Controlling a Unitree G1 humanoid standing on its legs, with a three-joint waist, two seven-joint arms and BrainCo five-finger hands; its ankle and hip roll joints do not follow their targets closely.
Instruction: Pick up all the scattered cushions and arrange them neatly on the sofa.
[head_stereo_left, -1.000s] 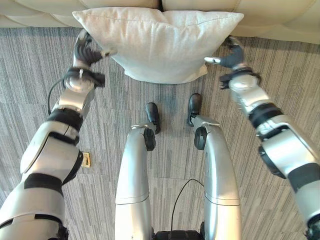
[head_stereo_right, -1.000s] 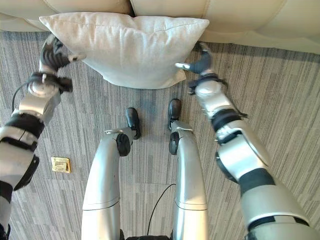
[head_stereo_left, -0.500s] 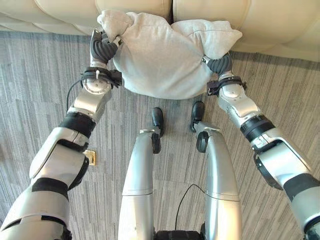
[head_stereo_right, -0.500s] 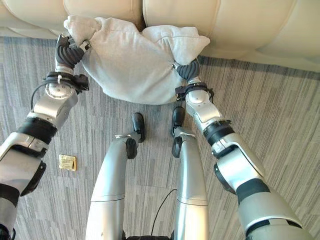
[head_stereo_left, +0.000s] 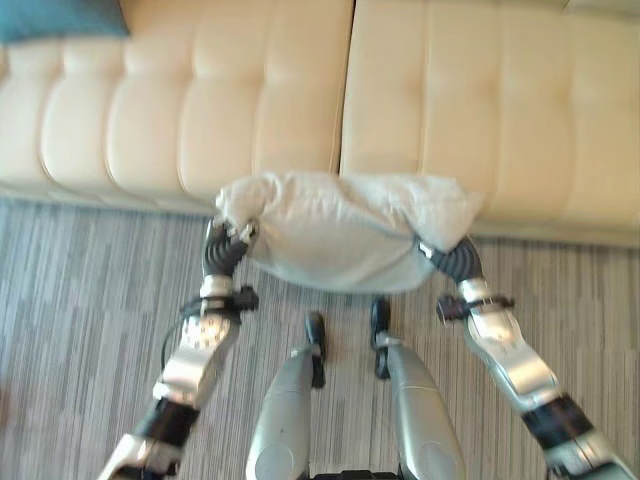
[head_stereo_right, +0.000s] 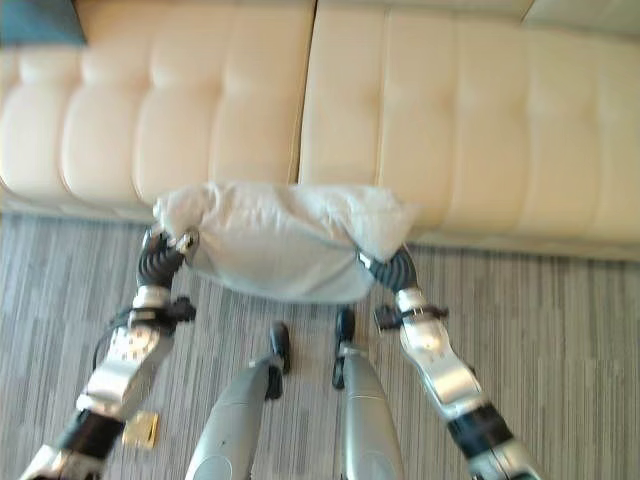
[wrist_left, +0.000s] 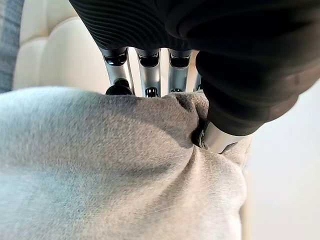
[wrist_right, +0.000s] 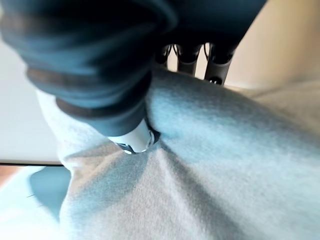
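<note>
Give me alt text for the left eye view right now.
Both hands, left and right, grip opposite ends of a light grey cushion, holding it above the striped carpet before a cream sofa. A teal cushion sits at the sofa's far left.

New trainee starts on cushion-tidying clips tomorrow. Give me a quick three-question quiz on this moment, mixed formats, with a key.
1. True or false: the pale grey fabric cushion lies flat on the striped grey carpet.
2. Multiple choice: how is the cushion held? A) by the left hand alone; B) by the right hand alone; C) by both hands, one at each end; D) by neither hand.
3. Fill in: at the far left of the cream tufted leather sofa sits a ___ cushion.

Key:
1. False: it is held up in front of the sofa's seat edge.
2. C: each wrist view shows fingers and thumb pinching the fabric.
3. Teal.
</note>
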